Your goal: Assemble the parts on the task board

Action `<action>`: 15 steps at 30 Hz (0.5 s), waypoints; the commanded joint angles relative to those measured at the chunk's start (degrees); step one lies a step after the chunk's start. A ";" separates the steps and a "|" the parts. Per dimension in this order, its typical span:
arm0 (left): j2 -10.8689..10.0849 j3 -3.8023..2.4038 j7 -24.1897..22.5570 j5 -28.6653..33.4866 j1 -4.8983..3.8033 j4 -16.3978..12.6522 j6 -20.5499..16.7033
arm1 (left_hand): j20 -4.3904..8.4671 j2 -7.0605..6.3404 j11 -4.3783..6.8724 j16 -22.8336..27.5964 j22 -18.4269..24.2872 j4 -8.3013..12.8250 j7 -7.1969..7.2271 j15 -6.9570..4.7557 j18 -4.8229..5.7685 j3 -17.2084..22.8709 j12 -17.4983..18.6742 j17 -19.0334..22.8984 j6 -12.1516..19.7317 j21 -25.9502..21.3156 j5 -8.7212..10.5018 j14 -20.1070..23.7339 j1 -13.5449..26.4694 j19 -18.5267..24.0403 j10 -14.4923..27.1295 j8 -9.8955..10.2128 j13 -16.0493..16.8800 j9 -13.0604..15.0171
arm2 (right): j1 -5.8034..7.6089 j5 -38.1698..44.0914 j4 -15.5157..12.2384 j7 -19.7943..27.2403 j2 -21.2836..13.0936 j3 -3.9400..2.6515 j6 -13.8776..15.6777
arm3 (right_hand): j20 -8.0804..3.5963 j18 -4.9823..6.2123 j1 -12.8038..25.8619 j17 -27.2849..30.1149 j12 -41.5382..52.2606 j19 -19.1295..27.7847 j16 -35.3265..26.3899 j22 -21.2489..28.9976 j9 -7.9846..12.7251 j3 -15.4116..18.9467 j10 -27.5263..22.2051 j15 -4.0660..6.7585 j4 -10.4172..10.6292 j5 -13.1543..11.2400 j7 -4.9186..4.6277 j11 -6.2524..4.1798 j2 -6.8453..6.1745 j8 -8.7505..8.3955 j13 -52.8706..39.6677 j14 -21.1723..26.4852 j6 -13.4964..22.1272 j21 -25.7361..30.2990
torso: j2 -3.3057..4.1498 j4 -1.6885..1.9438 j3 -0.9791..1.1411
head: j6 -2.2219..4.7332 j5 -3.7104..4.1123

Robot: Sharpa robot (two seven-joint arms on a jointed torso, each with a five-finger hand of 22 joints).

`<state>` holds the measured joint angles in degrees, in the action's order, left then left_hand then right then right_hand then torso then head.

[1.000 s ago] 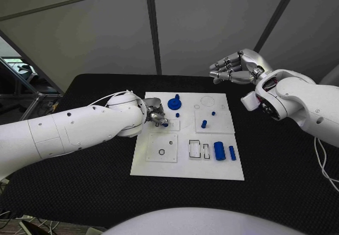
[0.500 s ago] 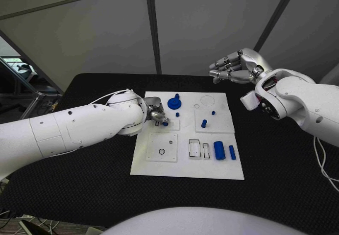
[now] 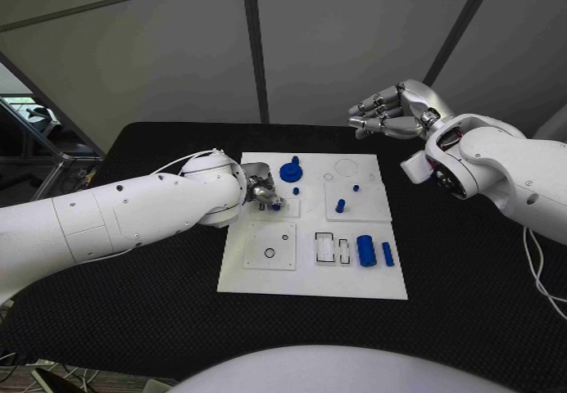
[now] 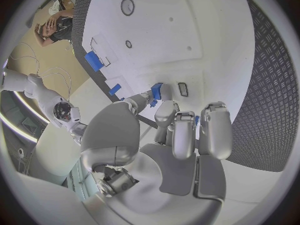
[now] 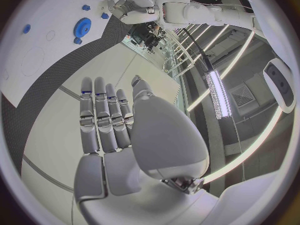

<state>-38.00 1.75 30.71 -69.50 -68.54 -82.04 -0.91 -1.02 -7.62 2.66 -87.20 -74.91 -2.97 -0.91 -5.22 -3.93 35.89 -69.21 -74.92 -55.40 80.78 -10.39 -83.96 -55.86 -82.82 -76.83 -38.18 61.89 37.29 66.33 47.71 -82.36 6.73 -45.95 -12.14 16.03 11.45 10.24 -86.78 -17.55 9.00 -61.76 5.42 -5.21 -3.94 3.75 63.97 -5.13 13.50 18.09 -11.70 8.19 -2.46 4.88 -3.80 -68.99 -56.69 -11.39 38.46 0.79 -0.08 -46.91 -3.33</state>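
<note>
The white task board (image 3: 310, 278) lies in the middle of the black table. My left hand (image 3: 261, 195) is low over the board's left middle square and pinches a small blue peg (image 3: 275, 207) (image 4: 155, 91) between thumb and fingertips, just above the board. A blue gear (image 3: 291, 173) (image 5: 82, 26) sits on the board's far part. Two short blue pegs (image 3: 340, 206) stand on the right square, and a blue cylinder (image 3: 366, 251) and a blue bar (image 3: 387, 255) lie at the near right. My right hand (image 3: 390, 112) (image 5: 109, 120) is raised beyond the board's far right corner and holds nothing.
Near the left hand, a square plate (image 3: 272, 246) with a small round hole and two narrow rectangular slots (image 3: 325, 247) take up the board's near half. A round outline (image 3: 347, 169) marks the far right. Black table (image 3: 142, 286) surrounds the board.
</note>
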 commanded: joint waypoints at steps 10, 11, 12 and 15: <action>0.55 0.09 0.08 0.60 0.09 0.72 1.03 | 0.22 0.48 0.29 -0.22 -3.98 -1.02 0.22 -0.53 1.07 -2.02 -0.59 -11.85 -0.85 0.52 0.26 -5.05 1.46 -0.79 -0.80 -0.55 0.49 0.57 | 0.09 0.12 -0.06 0.16 0.03 -0.03 -0.48 | 0.15 0.27 0.08 0.09 0.23 -0.38 -0.33 0.09 -0.07 0.28 -0.28 -0.24 0.01 0.19 -0.29 0.09 0.33 -0.26 0.09 0.19 0.08 0.34 | 0.01 0.03 -0.01 | 0.08 0.15; 0.60 0.09 0.08 0.60 0.08 0.83 1.01 | 0.24 0.57 0.31 -0.22 -4.04 -1.26 0.23 -0.54 1.09 -2.37 -0.64 -11.84 -0.91 0.55 0.28 -5.05 1.68 -0.83 -0.85 -0.57 0.55 0.65 | 0.09 0.12 -0.06 0.16 0.03 -0.03 -0.48 | 0.15 0.27 0.08 0.09 0.23 -0.38 -0.33 0.09 -0.07 0.28 -0.28 -0.24 0.01 0.19 -0.29 0.09 0.33 -0.26 0.09 0.19 0.08 0.34 | 0.01 0.03 -0.01 | 0.08 0.16; 0.65 0.09 0.07 0.60 0.08 0.96 0.97 | 0.26 0.64 0.31 -0.23 -4.04 -1.49 0.24 -0.56 1.09 -2.71 -0.63 -11.86 -0.95 0.53 0.29 -5.05 1.88 -0.83 -0.86 -0.59 0.54 0.71 | 0.09 0.12 -0.05 0.16 0.04 -0.03 -0.49 | 0.15 0.27 0.08 0.09 0.23 -0.38 -0.33 0.09 -0.07 0.28 -0.28 -0.24 0.01 0.19 -0.29 0.09 0.33 -0.26 0.09 0.19 0.08 0.34 | 0.01 0.03 -0.02 | 0.06 0.18; 0.81 0.09 0.07 0.60 0.05 1.29 0.79 | 0.29 0.89 0.30 -0.21 -4.04 -2.35 0.22 -0.55 1.08 -4.10 -0.55 -11.85 -1.04 0.46 0.35 -5.05 2.65 -0.82 -0.83 -0.58 0.45 0.91 | 0.09 0.12 -0.01 0.18 0.06 -0.03 -0.57 | 0.16 0.27 0.11 0.12 0.24 -0.40 -0.36 0.12 -0.07 0.32 -0.30 -0.25 0.02 0.25 -0.30 0.10 0.33 -0.26 0.09 0.20 0.10 0.39 | 0.02 0.05 -0.02 | 0.05 0.22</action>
<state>-37.30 1.82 30.72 -69.24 -68.48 -80.86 -0.67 -0.62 -6.62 2.97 -87.20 -74.91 -5.21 -0.70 -5.44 -3.93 32.22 -69.63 -74.92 -56.01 81.12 -10.41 -84.15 -53.69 -83.23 -77.14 -38.43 62.39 38.15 66.33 47.73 -82.36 6.66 -45.94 -12.14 15.88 11.45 10.24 -86.78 -17.52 9.00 -61.76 5.42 -5.17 -3.93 3.75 63.97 -5.13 13.50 18.09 -11.70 8.19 -2.46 4.88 -3.80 -68.99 -56.69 -11.24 38.46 0.80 -0.09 -46.83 -3.14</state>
